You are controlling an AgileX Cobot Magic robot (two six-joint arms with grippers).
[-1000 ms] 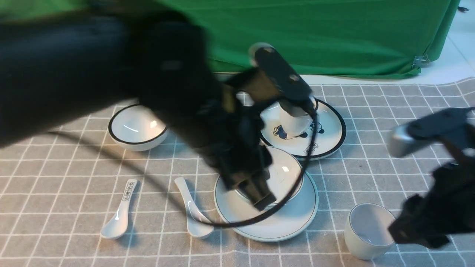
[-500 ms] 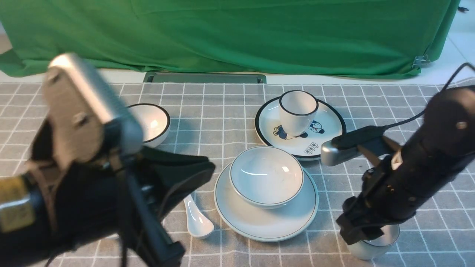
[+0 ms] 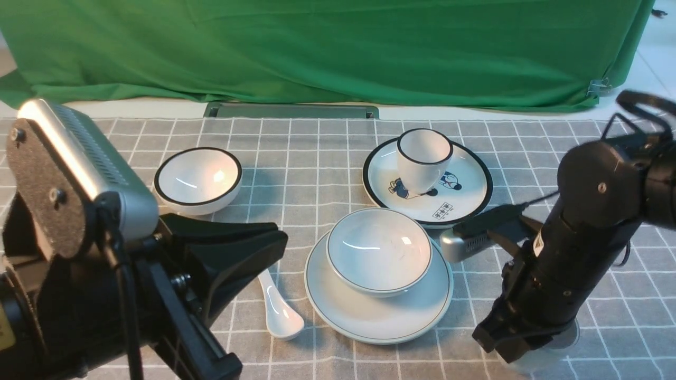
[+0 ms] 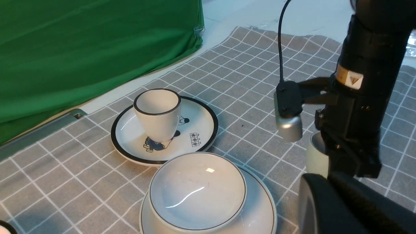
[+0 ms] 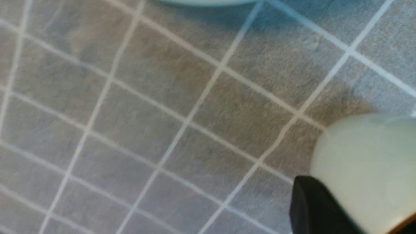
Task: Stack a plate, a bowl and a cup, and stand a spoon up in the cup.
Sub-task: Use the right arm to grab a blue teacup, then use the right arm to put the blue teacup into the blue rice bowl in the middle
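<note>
The pale bowl [image 3: 379, 248] sits in the pale plate [image 3: 377, 319] at the middle of the checked cloth. Just left of the plate lies the plain white spoon [image 3: 280, 311]. The cup [image 3: 538, 361] stands at the front right, mostly hidden under my right gripper [image 3: 520, 348]. In the right wrist view one black finger [image 5: 312, 204] presses on the outer wall of the cup [image 5: 364, 162]; the other finger is hidden. My left gripper [image 3: 277, 245] hangs shut and empty at the front left, pointing toward the spoon and plate.
A white bowl with a black rim [image 3: 198, 179] stands at the back left. A black-rimmed cup [image 3: 424, 158] stands on the cartoon plate [image 3: 465, 195] behind the stack. A green cloth [image 3: 317, 53] closes off the back.
My left arm has swung away from over the bowl and plate to the front left. My right arm has come in and down onto the cup and its jaws have closed.
</note>
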